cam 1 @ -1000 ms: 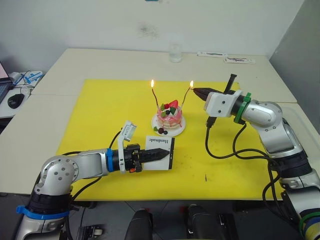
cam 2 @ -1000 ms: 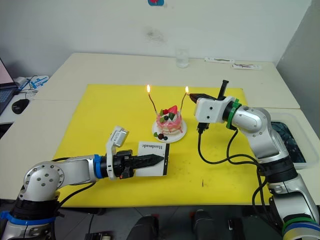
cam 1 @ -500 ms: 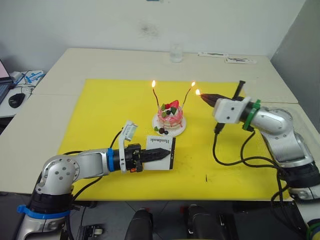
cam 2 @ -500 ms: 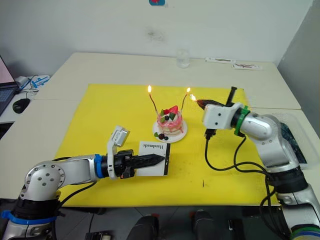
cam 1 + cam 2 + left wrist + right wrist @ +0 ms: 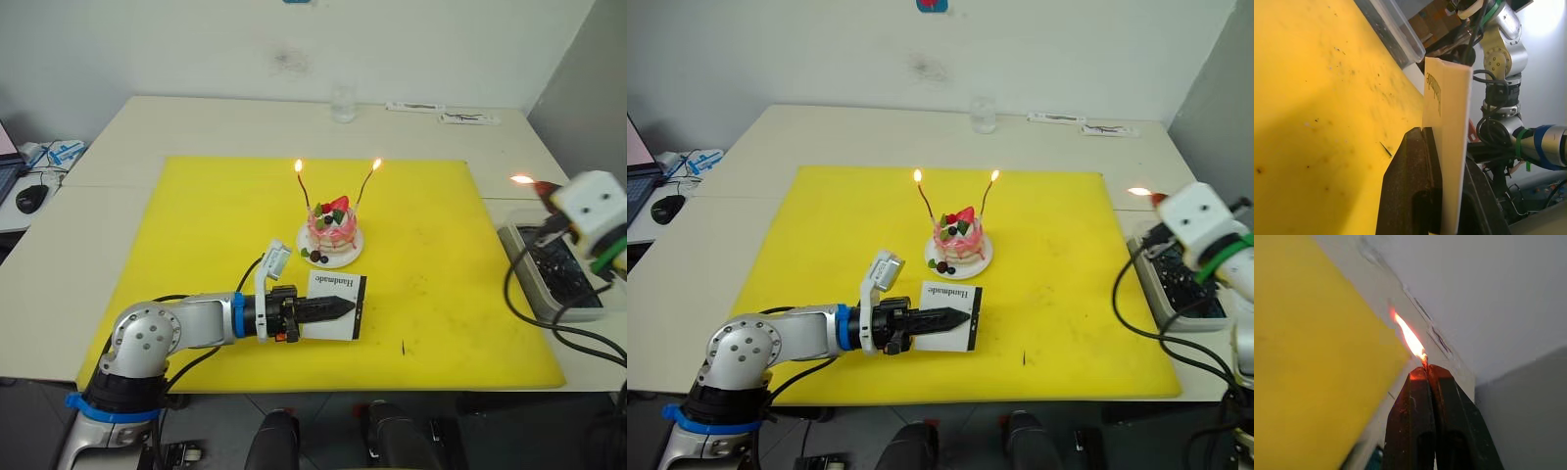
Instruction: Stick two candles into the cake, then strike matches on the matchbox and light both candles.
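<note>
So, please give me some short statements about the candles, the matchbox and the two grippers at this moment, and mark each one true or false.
1. Both candles in the cake are burning. True.
2. The left gripper is open and holds nothing. False: it is shut on the matchbox.
3. The right gripper holds a burning match. True.
4. The right gripper is beside the cake. False: it is off the yellow mat, near a grey tray.
5. The matchbox lies behind the cake. False: it is in front of it, nearer the robot.
</note>
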{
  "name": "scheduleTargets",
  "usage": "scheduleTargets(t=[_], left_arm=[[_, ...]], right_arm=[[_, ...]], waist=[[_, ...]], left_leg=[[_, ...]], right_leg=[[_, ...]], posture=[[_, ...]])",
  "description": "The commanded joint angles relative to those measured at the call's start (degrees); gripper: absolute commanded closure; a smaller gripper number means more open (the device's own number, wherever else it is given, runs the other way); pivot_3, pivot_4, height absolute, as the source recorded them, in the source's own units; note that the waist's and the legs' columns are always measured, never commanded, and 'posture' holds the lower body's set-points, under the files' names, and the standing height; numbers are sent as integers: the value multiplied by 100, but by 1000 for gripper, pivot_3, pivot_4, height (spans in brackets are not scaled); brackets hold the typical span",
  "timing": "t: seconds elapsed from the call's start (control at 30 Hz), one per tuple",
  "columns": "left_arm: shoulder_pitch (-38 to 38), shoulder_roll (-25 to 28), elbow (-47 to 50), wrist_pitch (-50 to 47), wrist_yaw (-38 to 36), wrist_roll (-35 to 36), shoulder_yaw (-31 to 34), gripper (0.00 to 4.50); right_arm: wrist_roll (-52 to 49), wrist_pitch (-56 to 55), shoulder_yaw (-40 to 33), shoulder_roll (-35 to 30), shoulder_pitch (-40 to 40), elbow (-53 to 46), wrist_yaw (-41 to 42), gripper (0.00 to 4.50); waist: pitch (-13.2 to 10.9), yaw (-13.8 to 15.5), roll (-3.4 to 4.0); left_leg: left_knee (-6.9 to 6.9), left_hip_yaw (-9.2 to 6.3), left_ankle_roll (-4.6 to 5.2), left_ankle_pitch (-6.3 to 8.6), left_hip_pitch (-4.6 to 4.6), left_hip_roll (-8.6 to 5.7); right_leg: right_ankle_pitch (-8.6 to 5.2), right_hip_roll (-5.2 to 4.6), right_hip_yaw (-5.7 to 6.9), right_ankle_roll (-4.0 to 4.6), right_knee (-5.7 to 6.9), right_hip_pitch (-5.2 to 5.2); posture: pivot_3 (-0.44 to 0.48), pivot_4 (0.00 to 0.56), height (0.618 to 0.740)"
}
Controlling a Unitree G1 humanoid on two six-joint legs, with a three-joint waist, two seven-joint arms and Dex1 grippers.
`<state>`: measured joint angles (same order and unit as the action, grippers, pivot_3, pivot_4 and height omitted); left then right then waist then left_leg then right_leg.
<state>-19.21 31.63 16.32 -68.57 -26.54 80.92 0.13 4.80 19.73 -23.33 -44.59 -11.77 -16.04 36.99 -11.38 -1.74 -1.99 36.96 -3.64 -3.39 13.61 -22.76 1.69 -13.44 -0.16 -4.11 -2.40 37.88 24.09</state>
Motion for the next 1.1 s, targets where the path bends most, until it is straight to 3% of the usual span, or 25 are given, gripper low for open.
scheduleTargets(t=[0.03,0.2,0.3,0.47,0.63,0.83,0.97,1.1], left_arm=[[-87,-145,227,29,-38,-18,-100,4500],[-156,-366,215,69,-9,-190,-233,4500],[-195,-460,193,67,0,-258,-269,4500],[-231,-624,132,83,20,-422,-300,4500],[-250,-707,84,72,-1,-577,-299,4500],[-266,-710,49,40,141,-818,-272,4500],[-259,-669,155,60,380,-1198,-331,4500],[-310,-525,186,-75,495,-1423,-302,4500]], right_arm=[[-13,189,-427,-121,295,75,-208,4482],[-28,496,-489,-114,550,534,-460,4482],[-58,551,-473,-173,537,808,-560,3900],[-175,524,-550,-211,473,1164,-735,2004],[-328,570,-699,-237,566,897,-783,112],[-659,623,-993,-303,752,310,-536,48],[-1608,397,-1242,-390,1235,-659,552,48],[-2954,1321,-1248,-522,1722,-1843,1373,48]], waist=[[0,-12,0],[1,-15,2],[5,-25,8],[6,-23,11],[8,-22,15],[10,-21,18],[11,-14,20],[11,-28,20]], left_leg=[[0,2,0,0,1,0],[4,7,1,0,5,-1],[4,12,1,-1,8,-2],[3,12,2,-1,6,-2],[1,12,2,-1,5,-2],[2,12,1,-1,6,-2],[1,10,2,-1,7,-2],[-1,7,1,-1,8,-1]], right_leg=[[0,0,-1,0,0,0],[2,0,-8,-3,0,-3],[3,0,-11,-5,2,-3],[3,0,-12,-5,0,-3],[3,0,-12,-5,0,-3],[3,1,-12,-6,0,-3],[3,1,-11,-6,0,-4],[5,3,-10,-11,-1,-4]], posture=[[0,150,740],[0,150,740],[0,150,740],[0,150,740],[0,150,740],[0,150,740],[0,150,740],[0,150,740]])
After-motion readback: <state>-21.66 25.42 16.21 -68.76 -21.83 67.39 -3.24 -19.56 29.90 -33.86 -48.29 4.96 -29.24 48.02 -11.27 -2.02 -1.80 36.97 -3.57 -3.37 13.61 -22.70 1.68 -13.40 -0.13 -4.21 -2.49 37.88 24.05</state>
